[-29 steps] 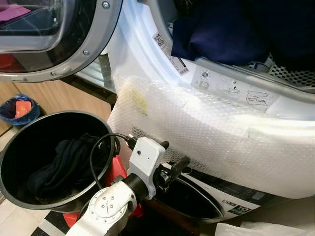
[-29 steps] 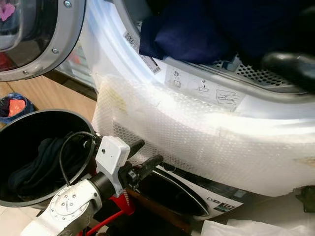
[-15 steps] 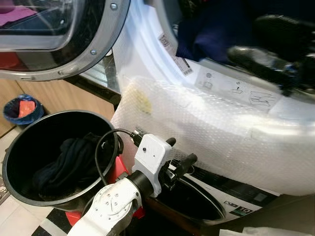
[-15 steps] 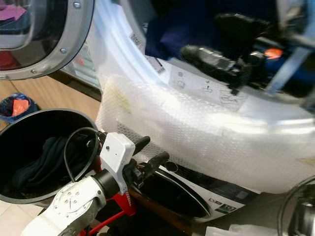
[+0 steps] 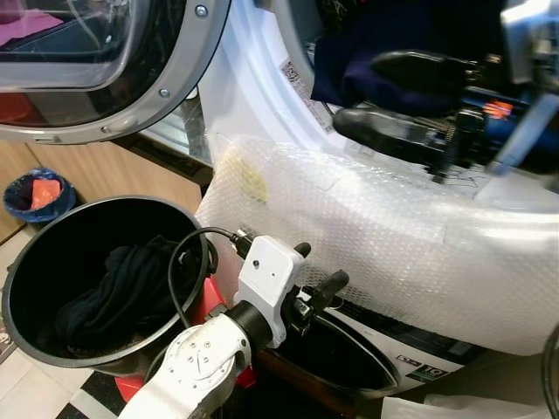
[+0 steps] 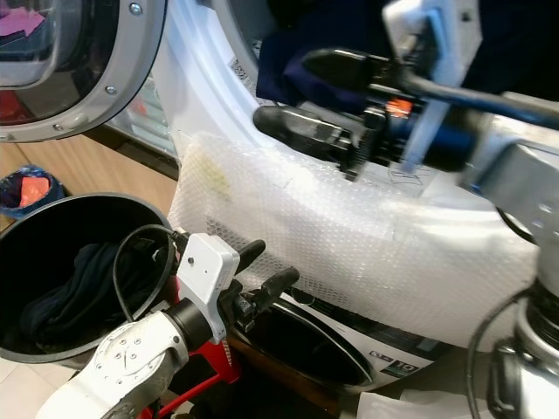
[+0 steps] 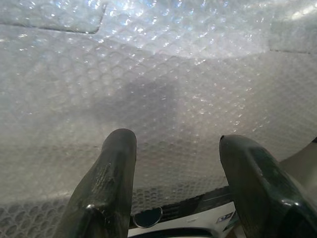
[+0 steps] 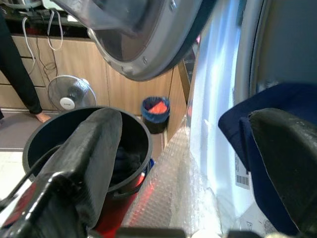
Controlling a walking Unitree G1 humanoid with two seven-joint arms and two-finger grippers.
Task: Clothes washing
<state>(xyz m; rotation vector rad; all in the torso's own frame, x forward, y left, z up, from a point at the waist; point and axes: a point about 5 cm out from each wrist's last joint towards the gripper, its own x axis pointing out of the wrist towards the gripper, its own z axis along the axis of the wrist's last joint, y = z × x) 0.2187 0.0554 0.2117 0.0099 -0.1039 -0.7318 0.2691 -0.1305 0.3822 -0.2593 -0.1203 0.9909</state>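
A laundry corner with wooden cabinets. The right gripper (image 6: 293, 92), fingers spread and empty, hovers at the white washing machine's bubble-wrapped rim (image 5: 367, 236), the dark navy clothes (image 5: 349, 35) just beyond in the drum. The left gripper (image 5: 316, 272), released, hangs low beside the round black plastic bucket (image 5: 52, 236) holding a dark garment (image 5: 118, 292).

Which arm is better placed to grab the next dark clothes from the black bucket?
Probably the left. The left gripper is open beside the black bucket holding dark clothes; the right gripper is up at the washer opening.
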